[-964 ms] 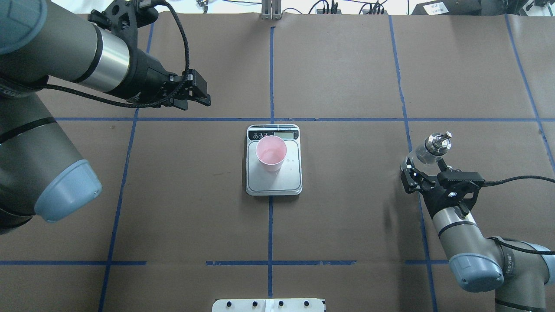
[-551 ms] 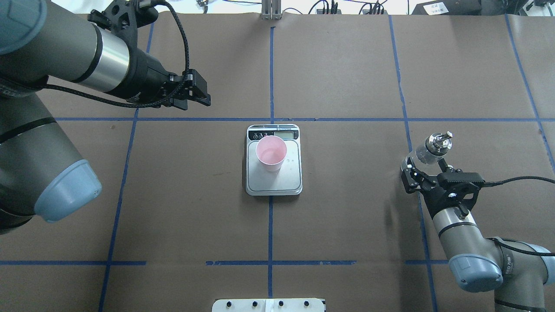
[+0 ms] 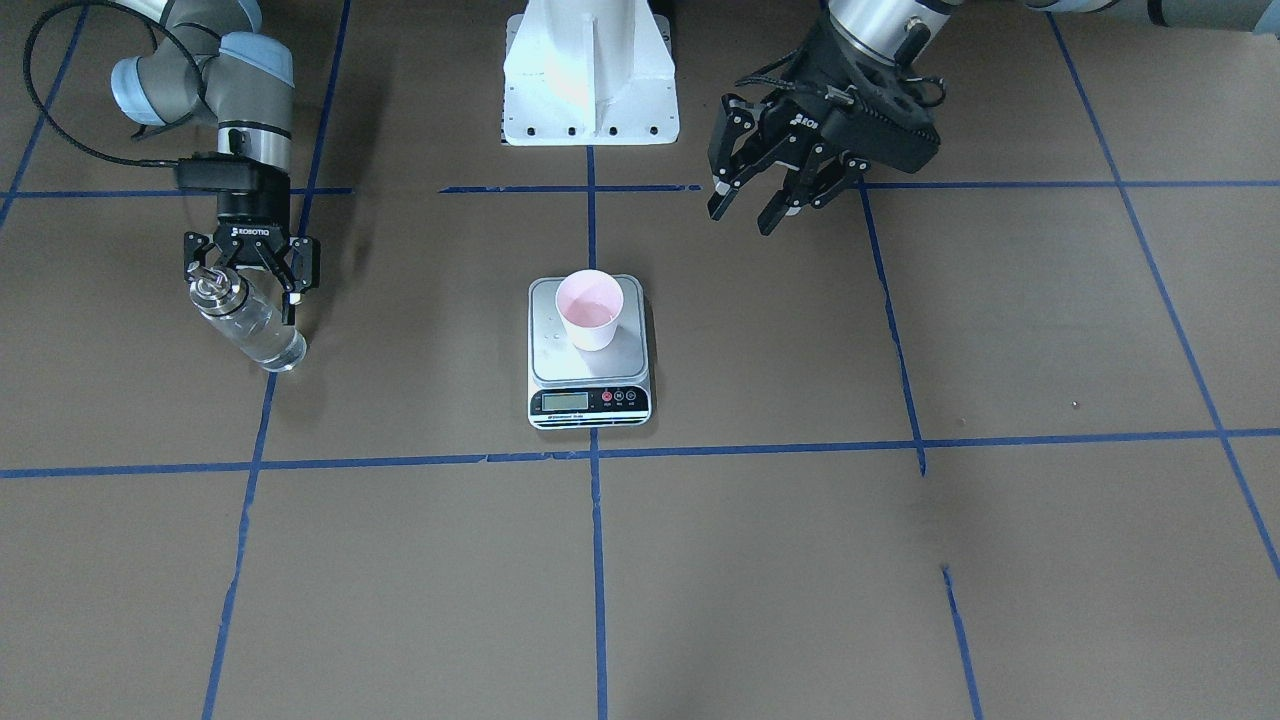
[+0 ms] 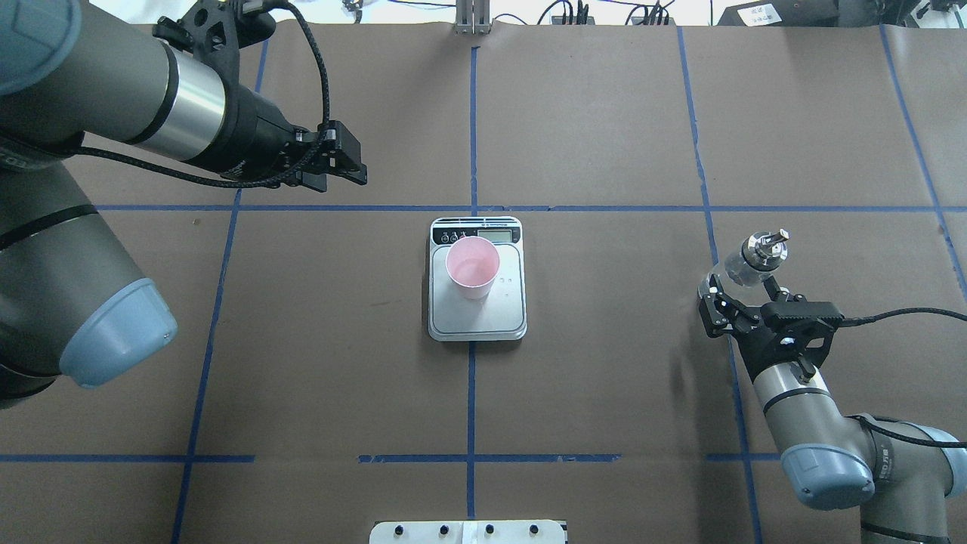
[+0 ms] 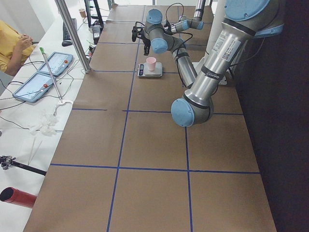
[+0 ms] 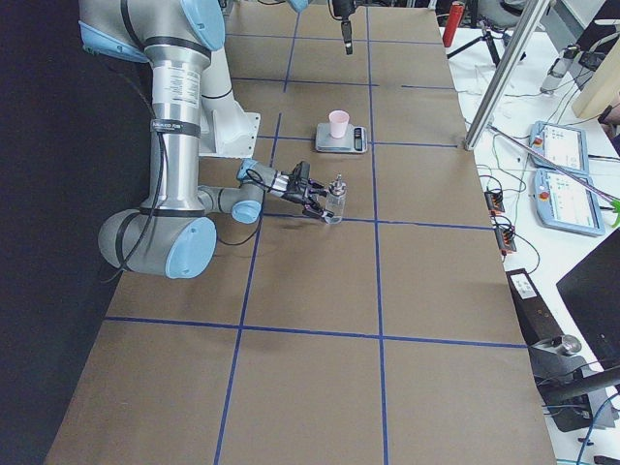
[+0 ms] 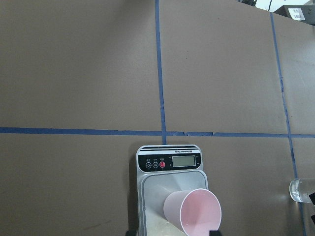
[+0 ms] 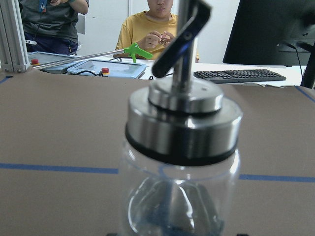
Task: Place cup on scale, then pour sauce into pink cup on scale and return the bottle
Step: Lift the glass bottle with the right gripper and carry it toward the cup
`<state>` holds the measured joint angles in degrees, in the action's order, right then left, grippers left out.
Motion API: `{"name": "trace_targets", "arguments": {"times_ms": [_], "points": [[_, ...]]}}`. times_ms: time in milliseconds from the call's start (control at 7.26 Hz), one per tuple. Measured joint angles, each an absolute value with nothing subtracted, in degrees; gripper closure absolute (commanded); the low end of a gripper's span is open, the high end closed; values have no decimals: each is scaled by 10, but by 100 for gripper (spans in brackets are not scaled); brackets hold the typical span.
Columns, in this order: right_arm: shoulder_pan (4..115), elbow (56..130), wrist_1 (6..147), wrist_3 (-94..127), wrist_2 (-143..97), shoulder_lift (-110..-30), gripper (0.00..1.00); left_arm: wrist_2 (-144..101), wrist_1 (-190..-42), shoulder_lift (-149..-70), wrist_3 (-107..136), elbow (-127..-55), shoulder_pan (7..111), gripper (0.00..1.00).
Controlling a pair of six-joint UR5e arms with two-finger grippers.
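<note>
The pale pink cup stands upright on the silver scale at the table's middle, with a little clear liquid in it. It also shows in the front view and the left wrist view. The clear glass bottle with its metal cap and spout stands on the table at the right, holding clear sauce. My right gripper is open, its fingers spread wide on both sides of the bottle. The bottle fills the right wrist view. My left gripper is open and empty, hovering back left of the scale.
Blue tape lines divide the brown table into squares. The white robot base stands in front of the scale. Operators, tablets and a keyboard sit beyond the table's far edge. An aluminium post stands at that edge.
My right arm has not moved, and the bottle has stayed in place. The left arm, cup and scale have not moved.
</note>
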<state>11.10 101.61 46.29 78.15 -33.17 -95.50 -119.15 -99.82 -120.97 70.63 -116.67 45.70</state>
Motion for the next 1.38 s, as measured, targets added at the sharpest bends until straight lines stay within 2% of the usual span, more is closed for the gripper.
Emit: {"name": "trace_targets", "arguments": {"times_ms": [551, 827, 1102, 1240, 1378], "points": [[114, 999, 436, 757, -327, -936, 20, -1191, -998, -1209, 707, -1167, 458, 42], [115, 979, 389, 726, -326, -936, 45, -1191, -998, -1209, 708, -1167, 458, 42], [119, 964, 359, 705, -321, -932, 89, -1191, -998, -1209, 708, -1167, 458, 42], [124, 959, 355, 701, -320, -930, 97, -1191, -998, -1209, 708, -1167, 458, 42], [130, 961, 352, 691, -320, -922, 100, -1191, -998, -1209, 708, -1167, 458, 42]]}}
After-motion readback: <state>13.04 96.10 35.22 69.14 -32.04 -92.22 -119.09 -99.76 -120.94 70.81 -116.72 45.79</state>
